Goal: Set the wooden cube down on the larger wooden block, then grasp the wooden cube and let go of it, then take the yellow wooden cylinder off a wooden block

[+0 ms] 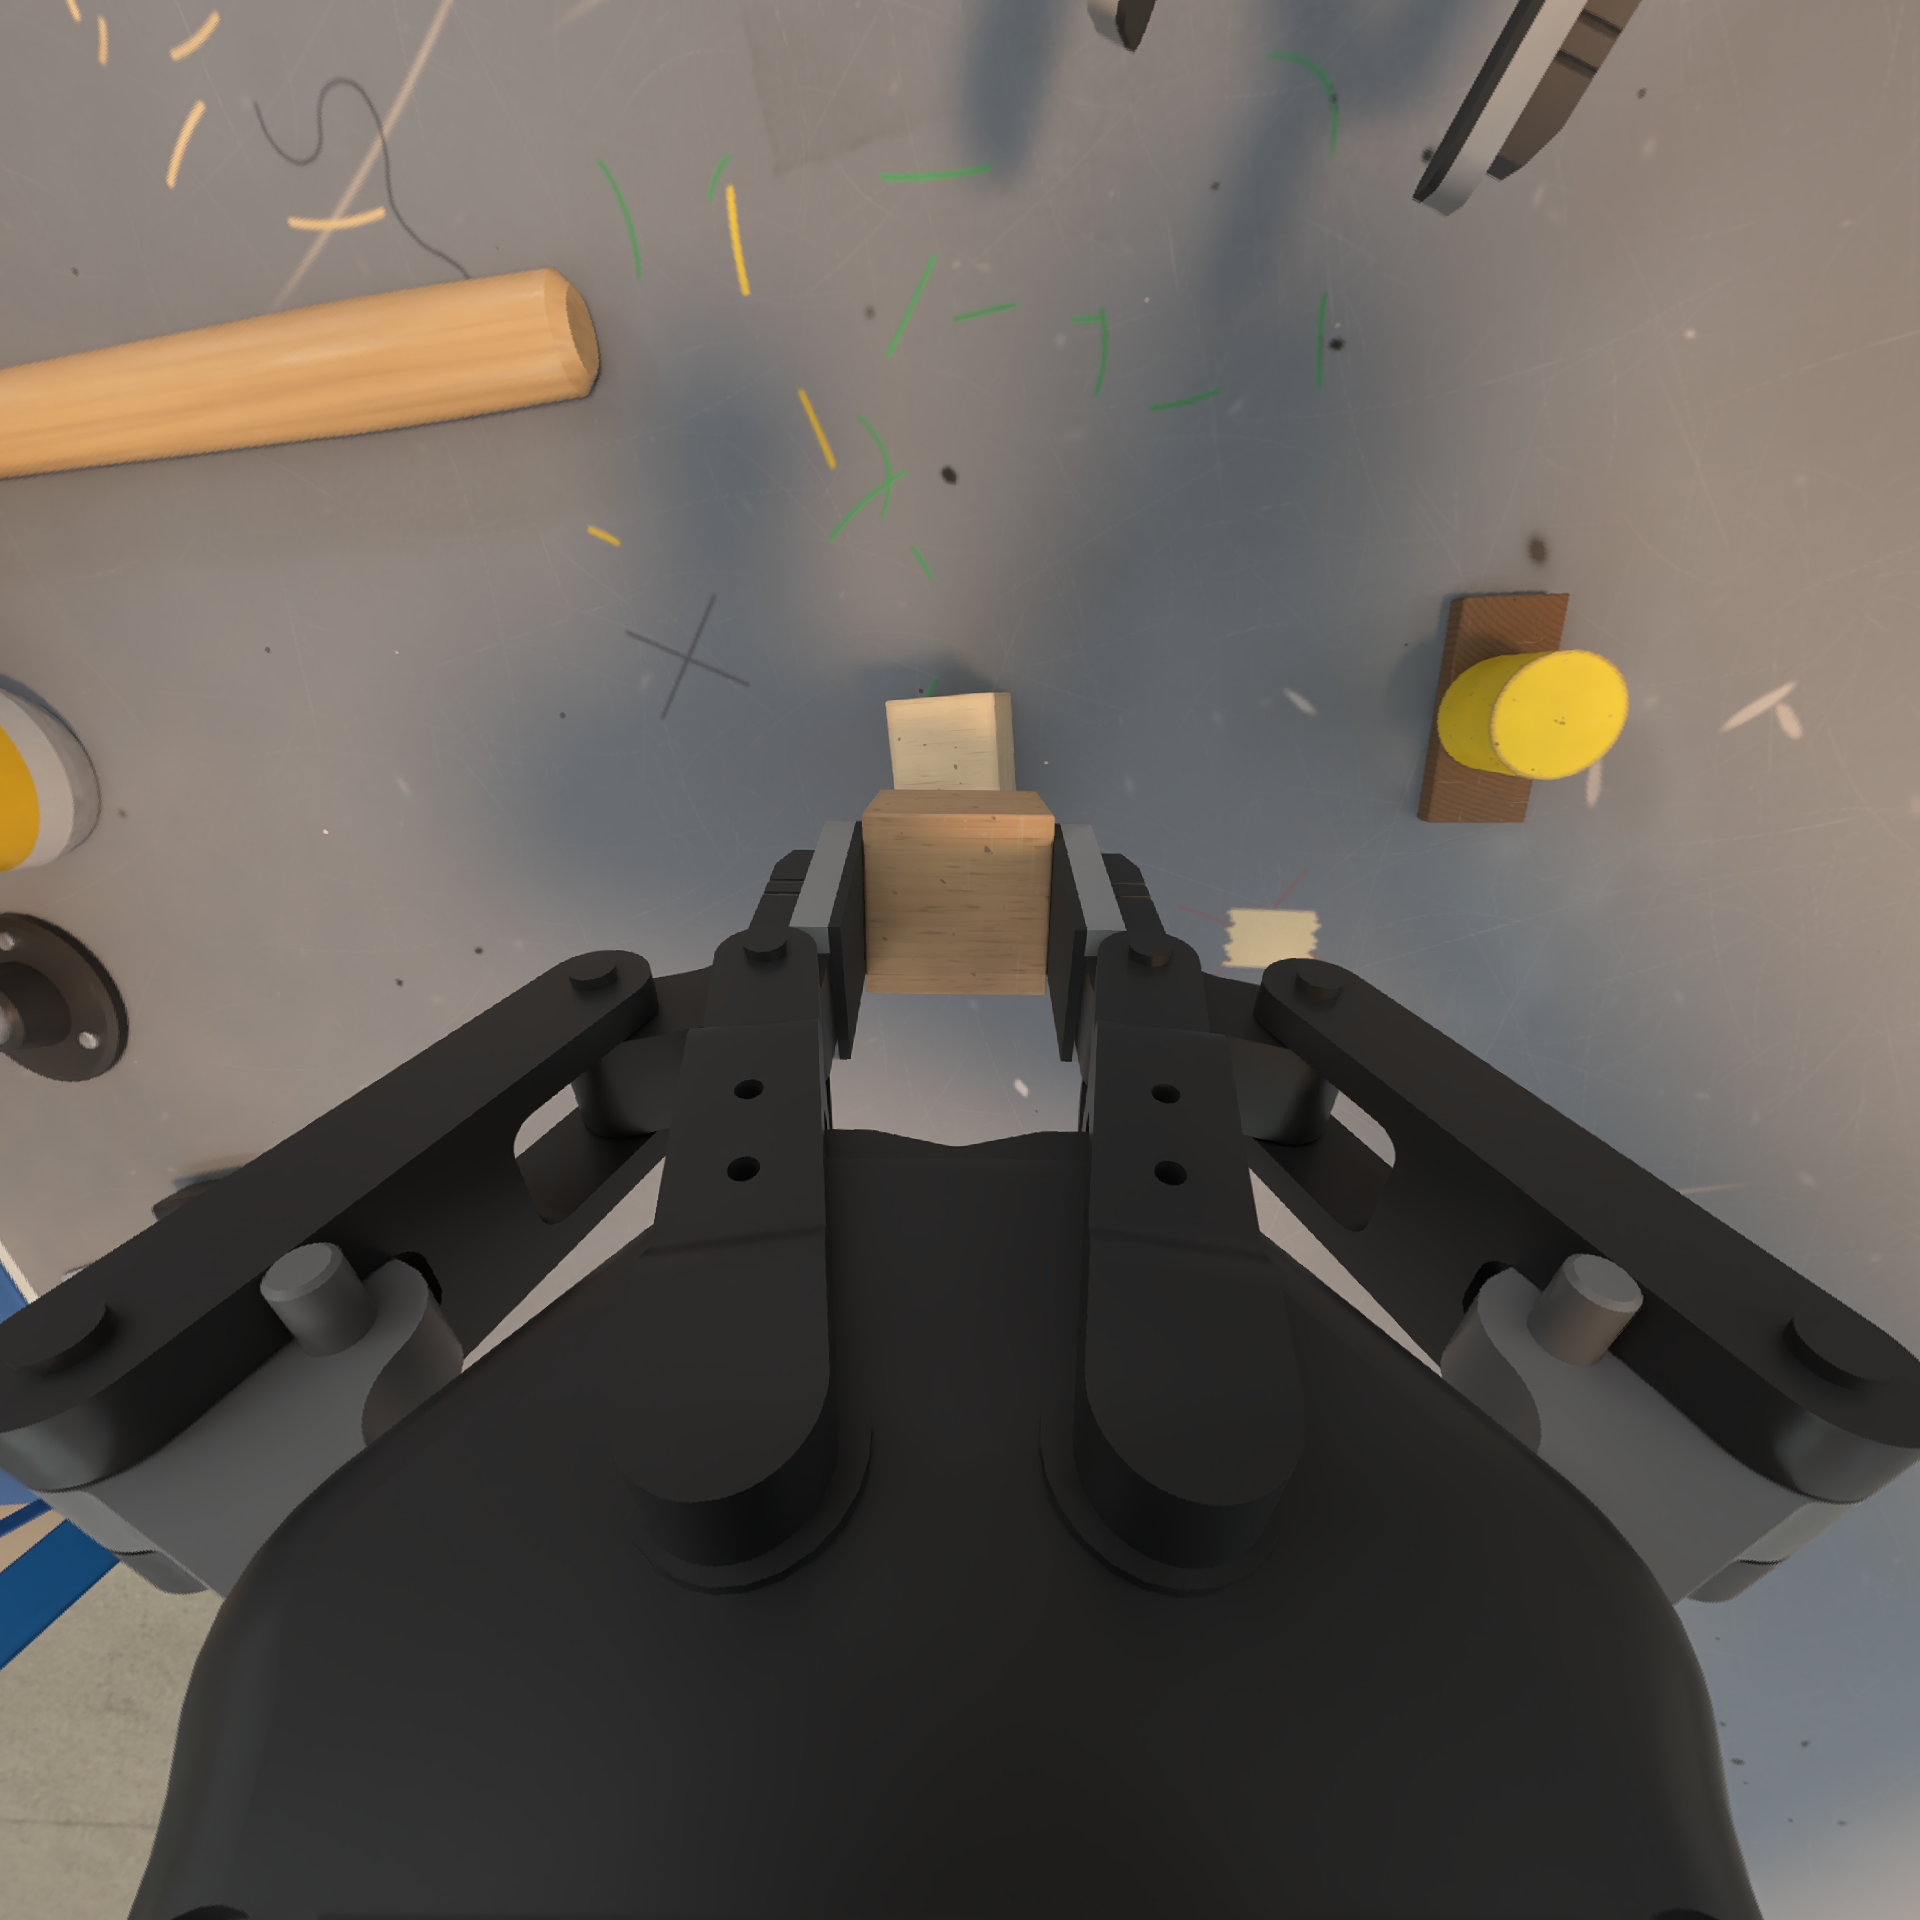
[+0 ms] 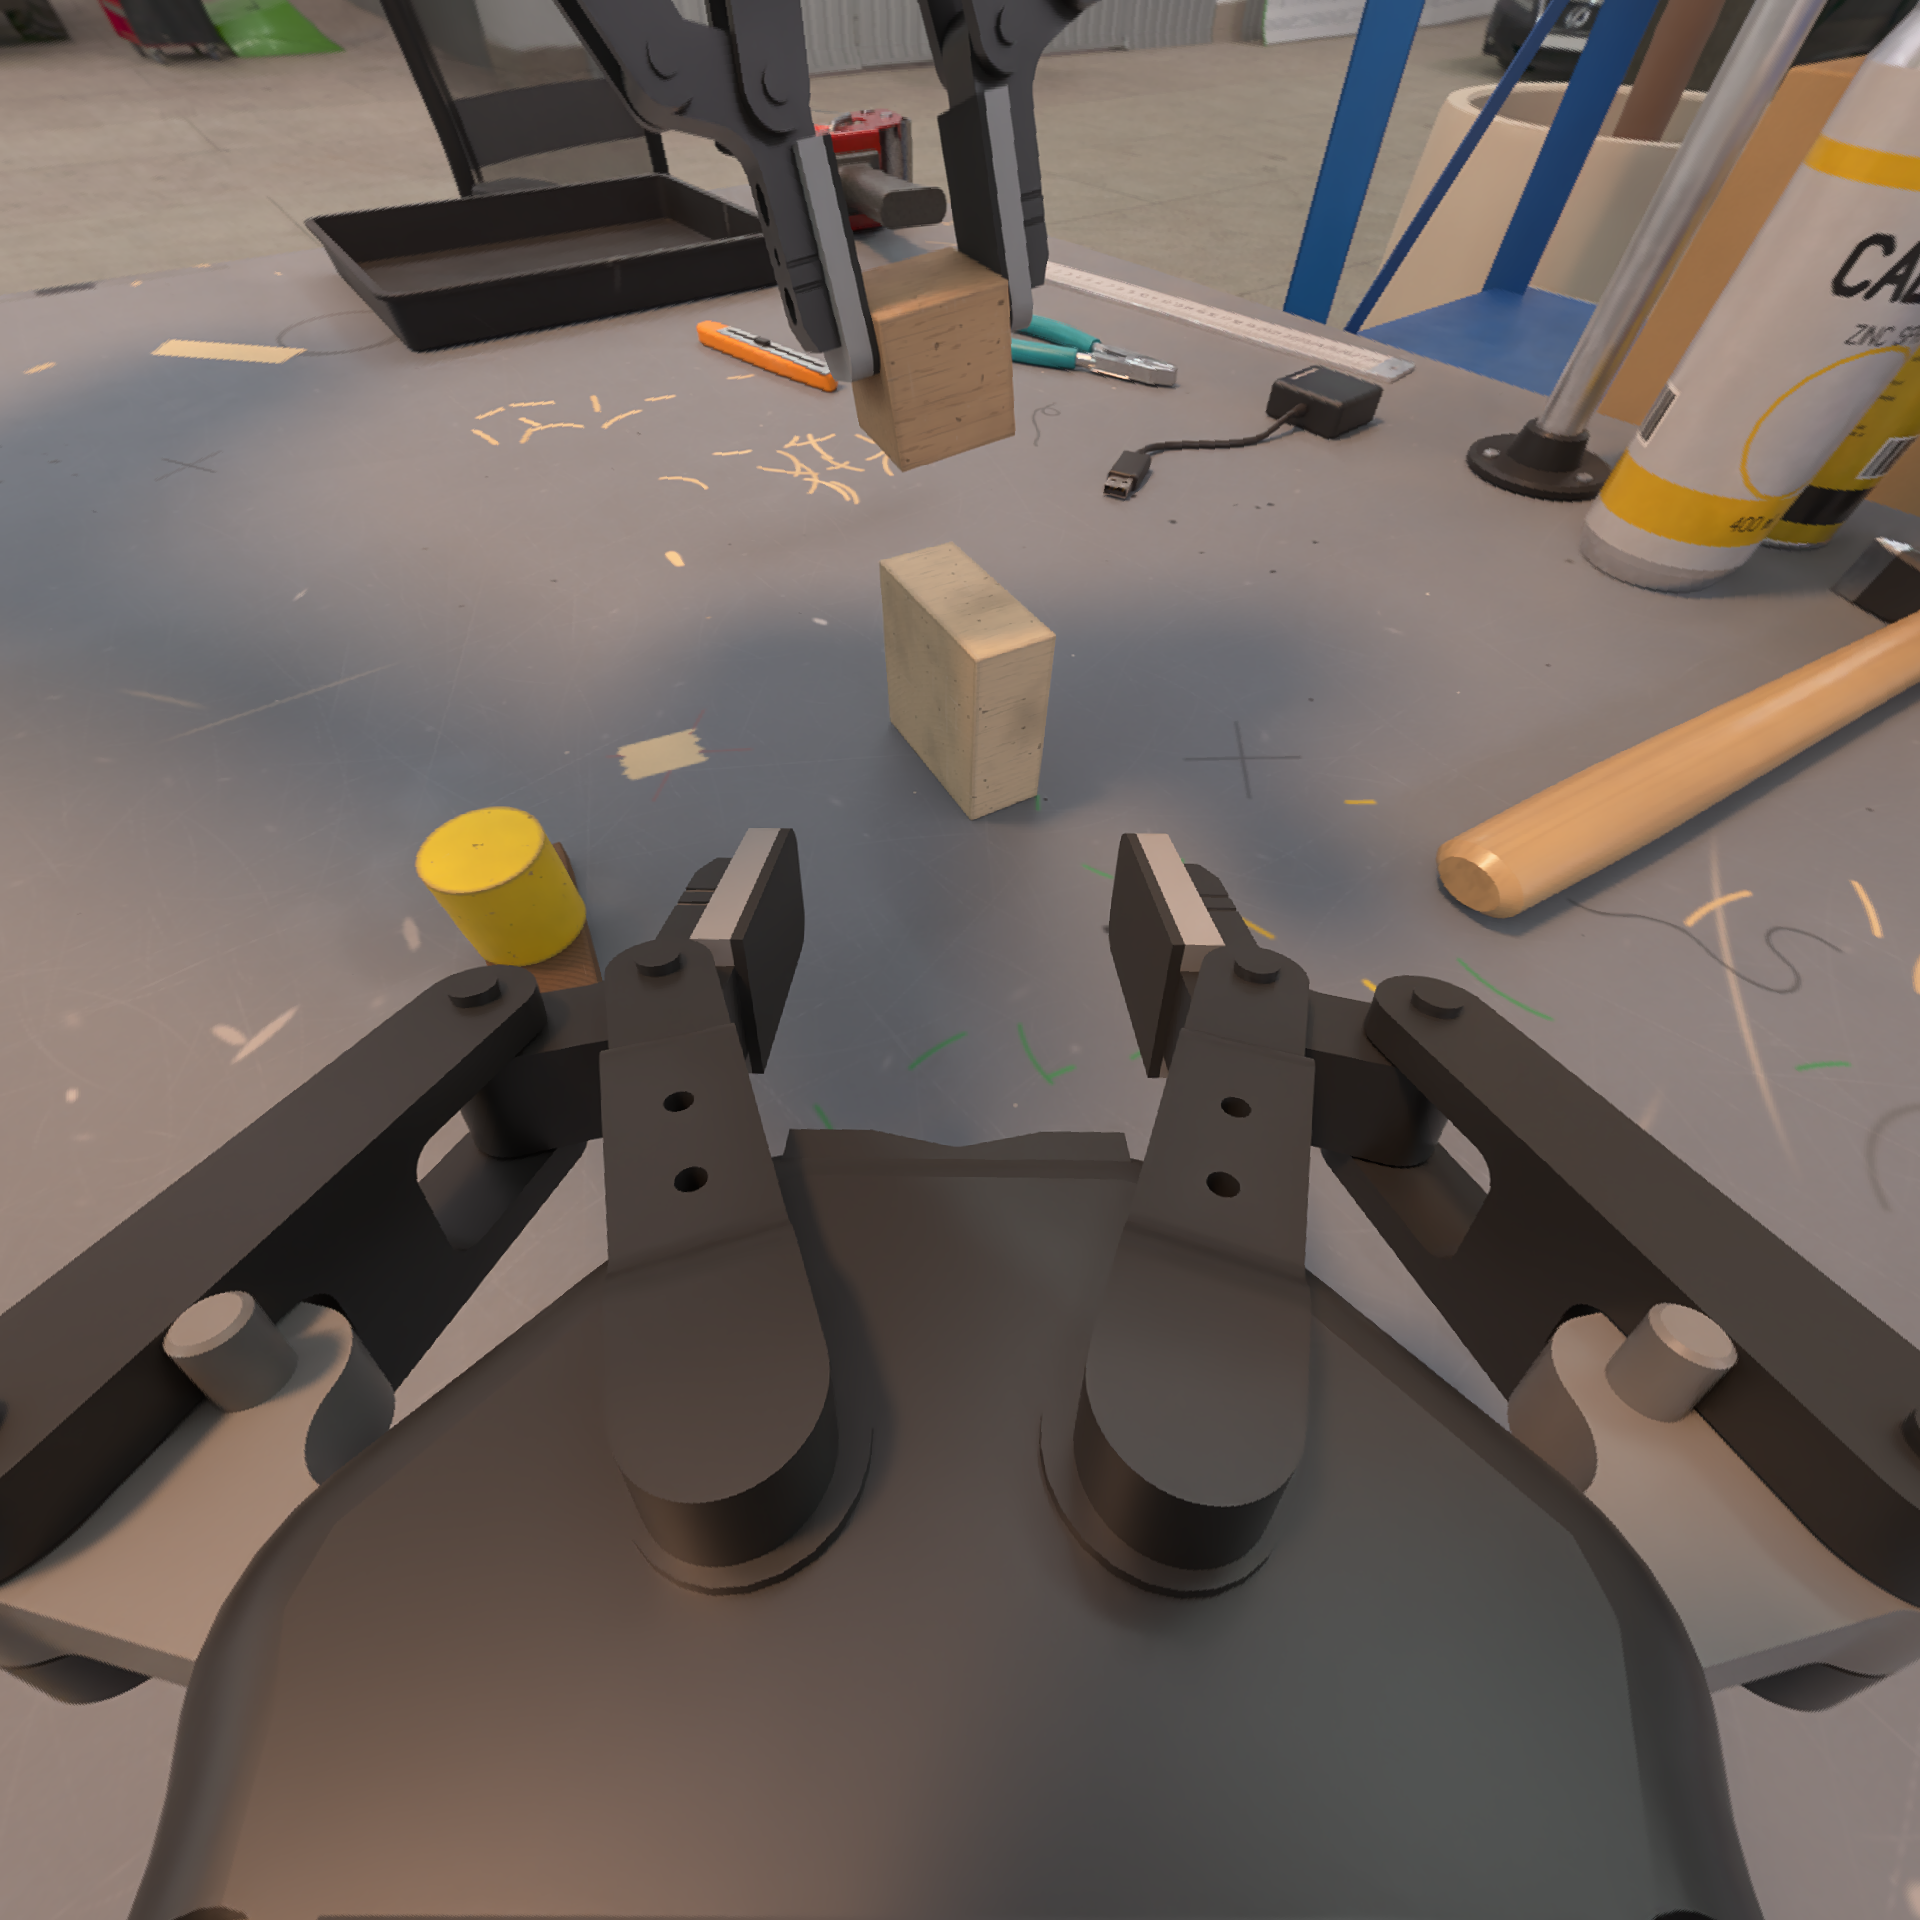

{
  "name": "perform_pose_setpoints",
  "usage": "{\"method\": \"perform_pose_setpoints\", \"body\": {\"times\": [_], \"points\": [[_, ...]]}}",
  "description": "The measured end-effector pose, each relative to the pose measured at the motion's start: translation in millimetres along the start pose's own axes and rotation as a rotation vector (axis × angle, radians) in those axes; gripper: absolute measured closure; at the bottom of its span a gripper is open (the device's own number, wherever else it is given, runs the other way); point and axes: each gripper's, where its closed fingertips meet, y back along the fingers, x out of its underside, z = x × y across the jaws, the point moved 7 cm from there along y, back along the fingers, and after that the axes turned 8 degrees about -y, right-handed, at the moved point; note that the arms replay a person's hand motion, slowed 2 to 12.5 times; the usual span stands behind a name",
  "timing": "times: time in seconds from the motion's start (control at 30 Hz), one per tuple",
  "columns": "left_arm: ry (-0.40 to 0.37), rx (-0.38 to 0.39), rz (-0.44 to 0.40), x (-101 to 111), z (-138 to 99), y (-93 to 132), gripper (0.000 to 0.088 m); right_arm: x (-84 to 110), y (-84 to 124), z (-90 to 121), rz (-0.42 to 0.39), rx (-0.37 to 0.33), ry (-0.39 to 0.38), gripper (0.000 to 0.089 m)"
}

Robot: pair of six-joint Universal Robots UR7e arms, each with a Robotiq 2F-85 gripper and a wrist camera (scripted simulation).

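My left gripper [image 1: 956,904] is shut on the tan wooden cube [image 1: 954,894] and holds it in the air above the pale larger wooden block [image 1: 951,740], which stands on the grey table. In the right wrist view the cube [image 2: 940,358] hangs well above that block [image 2: 966,675], held by the left gripper [image 2: 925,312]. The yellow wooden cylinder [image 1: 1532,715] rests on a small dark brown wooden block [image 1: 1491,717] at the right. My right gripper [image 2: 956,935] is open and empty, low over the table, with the cylinder [image 2: 499,883] just to its left.
A hammer with a wooden handle [image 1: 291,369] lies at the left; it also shows at the right in the right wrist view [image 2: 1683,758]. A spray can [image 2: 1787,343], a metal post [image 2: 1621,312], a USB adapter [image 2: 1320,400], pliers [image 2: 1091,358], an orange knife [image 2: 764,353] and a black tray [image 2: 540,255] stand farther back.
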Motion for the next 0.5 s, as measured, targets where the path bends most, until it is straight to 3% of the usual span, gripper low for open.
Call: {"method": "perform_pose_setpoints", "body": {"times": [0.5], "points": [[0.017,0.032,0.025,8,0,-25,0.0582,0.1,6,5,-0.004,0.046,-0.014,0.0307]]}}
